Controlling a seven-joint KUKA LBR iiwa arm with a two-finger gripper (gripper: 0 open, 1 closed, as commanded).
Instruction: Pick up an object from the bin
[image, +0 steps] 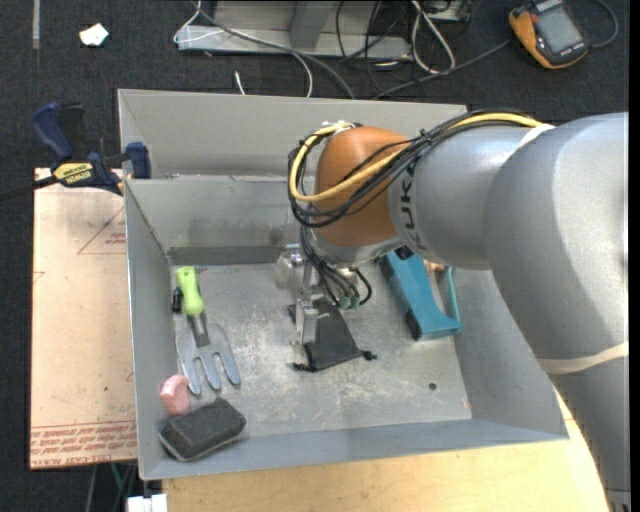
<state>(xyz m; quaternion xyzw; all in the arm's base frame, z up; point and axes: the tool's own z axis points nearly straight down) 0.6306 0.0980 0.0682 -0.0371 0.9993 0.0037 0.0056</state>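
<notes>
My gripper (308, 338) hangs low over the middle of the bin floor, below the orange wrist cover. Its fingers point down at a flat black piece (333, 345) lying right beside and under the tips. A blue box-shaped thing (420, 294) lies to the right of the gripper, partly hidden by the arm. Left of the gripper rests a green-handled garden fork with grey metal tines (201, 335).
A pink eraser-like block (174, 393) and a dark grey sponge (203, 429) sit in the bin's front left corner. The big grey arm covers the bin's right side. Bare bin floor stretches in front of the gripper.
</notes>
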